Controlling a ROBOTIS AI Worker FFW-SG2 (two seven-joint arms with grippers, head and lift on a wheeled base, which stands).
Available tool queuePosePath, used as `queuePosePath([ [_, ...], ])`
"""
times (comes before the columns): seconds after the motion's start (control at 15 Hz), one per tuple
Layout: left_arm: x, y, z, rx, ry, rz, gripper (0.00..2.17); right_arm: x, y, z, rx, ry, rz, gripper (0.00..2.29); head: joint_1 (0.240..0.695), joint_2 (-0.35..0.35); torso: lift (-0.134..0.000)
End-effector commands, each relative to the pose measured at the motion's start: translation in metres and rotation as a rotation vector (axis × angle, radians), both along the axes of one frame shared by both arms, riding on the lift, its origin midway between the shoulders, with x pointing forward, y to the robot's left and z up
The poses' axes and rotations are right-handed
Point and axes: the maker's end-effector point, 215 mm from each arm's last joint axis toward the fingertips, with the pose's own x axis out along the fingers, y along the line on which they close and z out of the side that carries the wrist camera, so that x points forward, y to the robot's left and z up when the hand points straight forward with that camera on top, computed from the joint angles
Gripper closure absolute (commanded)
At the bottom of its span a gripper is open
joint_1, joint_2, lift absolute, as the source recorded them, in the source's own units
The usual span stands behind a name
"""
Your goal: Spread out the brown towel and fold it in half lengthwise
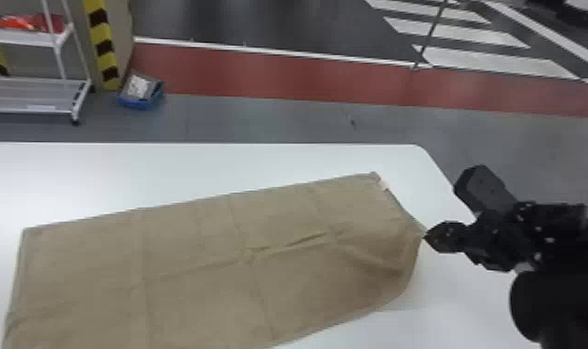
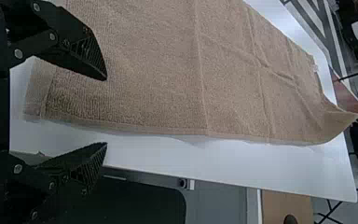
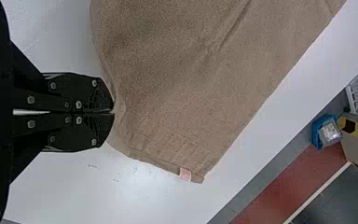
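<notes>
- The right tool is clamped on an edge of the brown towel.
- The left wrist view shows the left tool, fingers apart, near the towel's opposite end.
- The towel lies creased across the tabletop; the right wrist view shows its tag near a corner.

Towel is lying on table, running from left to right; label is sitting at its far right corner. Right end effector is gripping the towel's right end. Left end effector is hovering at the left end, fingers straddling the near edge. Behind table, at left, cart is standing on floor; bin is resting right of it.
</notes>
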Motion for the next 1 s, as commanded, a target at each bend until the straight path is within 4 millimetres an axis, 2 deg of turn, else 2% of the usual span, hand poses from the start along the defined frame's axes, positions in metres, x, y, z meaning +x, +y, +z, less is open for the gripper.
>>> queuePosePath([
  [0.0, 0.007, 0.012, -0.006, 0.006, 0.013, 0.023, 0.52, 0.000, -0.001, 0.000, 0.001, -0.001, -0.003, 1.60, 0.695, -0.222, -0.125],
  [0.27, 0.009, 0.029, -0.006, 0.018, 0.018, 0.044, 0.52, 0.000, -0.005, 0.000, -0.002, -0.001, -0.011, 1.60, 0.695, -0.189, -0.125],
  [0.6, 0.005, 0.036, -0.003, 0.023, 0.013, 0.045, 0.55, -0.004, -0.013, -0.001, 0.001, 0.001, -0.027, 1.60, 0.695, -0.172, -0.125],
  [0.73, 0.004, 0.034, -0.001, 0.016, 0.014, 0.035, 1.07, -0.007, -0.017, -0.002, 0.001, 0.002, -0.035, 1.60, 0.695, -0.175, -0.125],
  [0.93, 0.005, 0.026, 0.007, 0.000, -0.021, 0.005, 1.10, -0.013, -0.020, -0.005, 0.001, 0.011, -0.043, 1.60, 0.695, -0.194, -0.125],
])
